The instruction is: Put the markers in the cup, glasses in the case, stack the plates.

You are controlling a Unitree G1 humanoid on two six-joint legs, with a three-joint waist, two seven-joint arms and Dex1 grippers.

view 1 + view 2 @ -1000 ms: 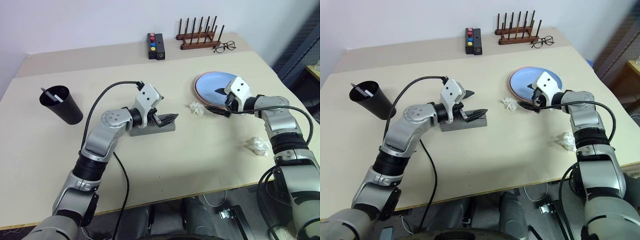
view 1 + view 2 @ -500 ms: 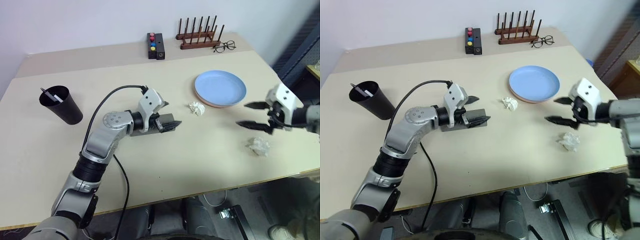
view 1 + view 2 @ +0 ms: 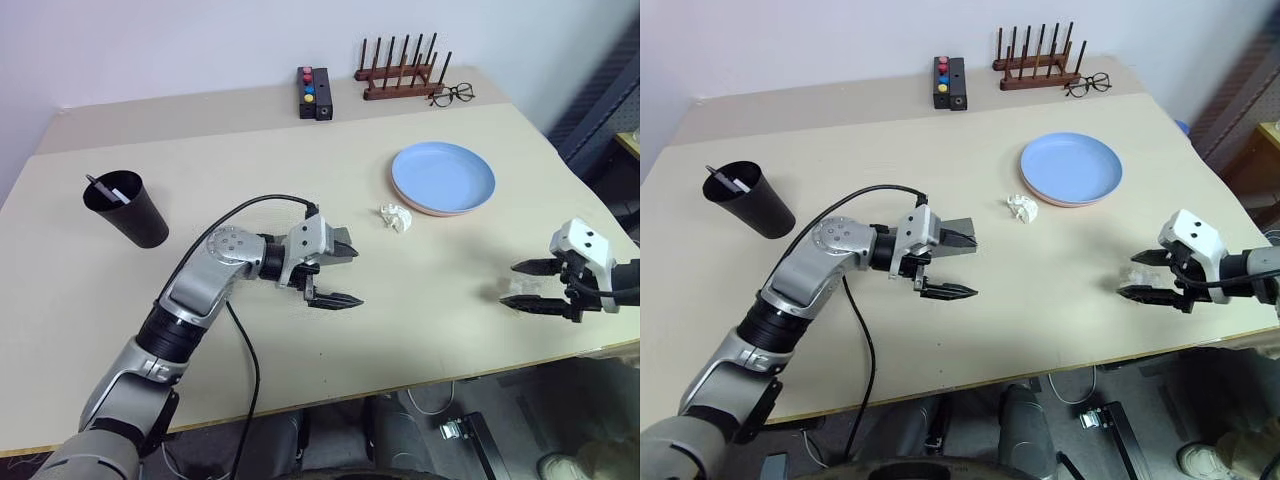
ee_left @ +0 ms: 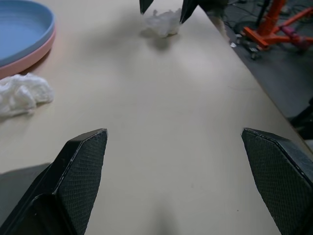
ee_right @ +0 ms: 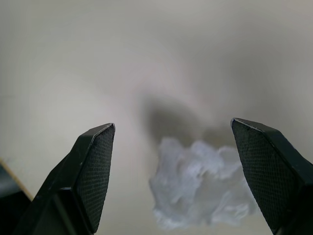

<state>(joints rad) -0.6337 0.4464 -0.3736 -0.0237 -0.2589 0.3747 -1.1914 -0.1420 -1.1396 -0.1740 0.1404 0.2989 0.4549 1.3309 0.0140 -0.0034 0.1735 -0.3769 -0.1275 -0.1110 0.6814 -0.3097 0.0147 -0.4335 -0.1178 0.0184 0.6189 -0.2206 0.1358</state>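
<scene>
The black cup [image 3: 127,210] stands at the table's left with marker ends [image 3: 104,189] showing above its rim. The light blue plate [image 3: 443,176] lies stacked on the pink plate [image 4: 27,59] at the right. The grey case [image 3: 958,224] lies mid-table, partly hidden behind my left gripper [image 3: 343,275], which is open, empty and points right just in front of it. The glasses are at the back, just right of the peg rack. My right gripper [image 3: 527,285] is open near the front right edge, its fingers either side of a crumpled paper ball [image 5: 200,196].
Another crumpled paper ball [image 3: 397,216] lies between the case and the plates. A black button box [image 3: 314,92], a wooden peg rack [image 3: 400,76] and thin wire-rimmed spectacles [image 3: 451,95] sit along the back. The table's front right edge is close to my right gripper.
My right gripper drew back from the stacked plates to the front right, over the paper ball. My left gripper came back off the case and turned to point right.
</scene>
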